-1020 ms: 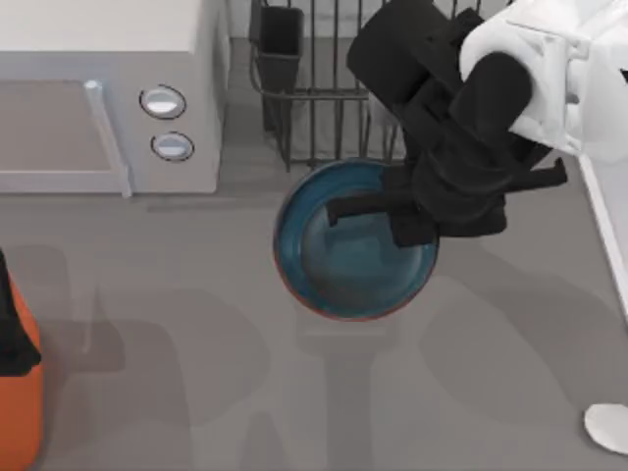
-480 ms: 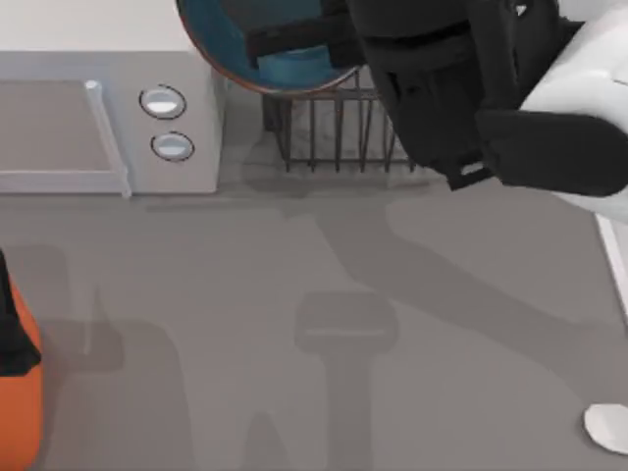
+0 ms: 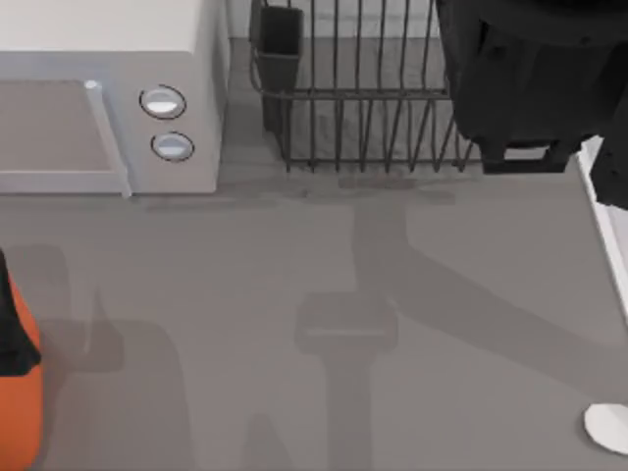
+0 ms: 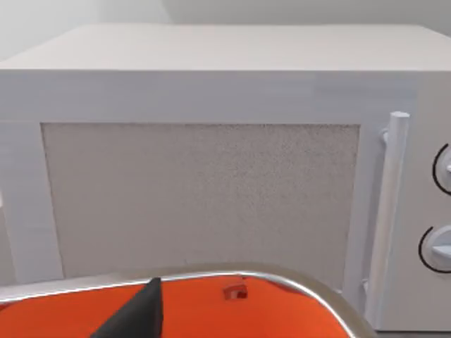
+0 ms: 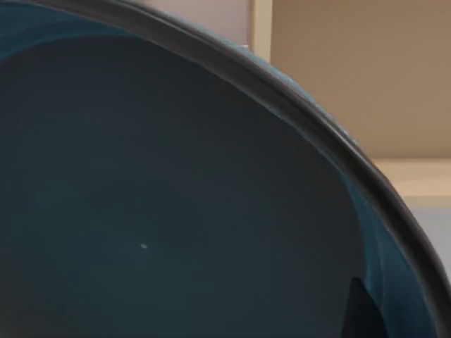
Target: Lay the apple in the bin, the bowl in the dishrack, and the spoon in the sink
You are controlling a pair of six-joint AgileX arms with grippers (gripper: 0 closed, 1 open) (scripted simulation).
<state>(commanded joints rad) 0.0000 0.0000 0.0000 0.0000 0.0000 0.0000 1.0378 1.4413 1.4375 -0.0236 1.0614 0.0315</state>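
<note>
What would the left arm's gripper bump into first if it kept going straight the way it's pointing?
Probably the white microwave, whose door faces the left wrist view square on beyond the orange bin; depth is unclear.

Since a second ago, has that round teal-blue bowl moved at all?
Yes. It sat on the grey table in front of the black wire dishrack; now it is up off the table, and the round teal-blue bowl looms close before the right wrist camera.

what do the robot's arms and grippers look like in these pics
In the top view the right arm is a bulky matte-black block with angular stepped edges and a small pale patch low on its housing. In the left wrist view a black, wedge-shaped finger of the left gripper tapers to a point. No cables or markings are visible.
</note>
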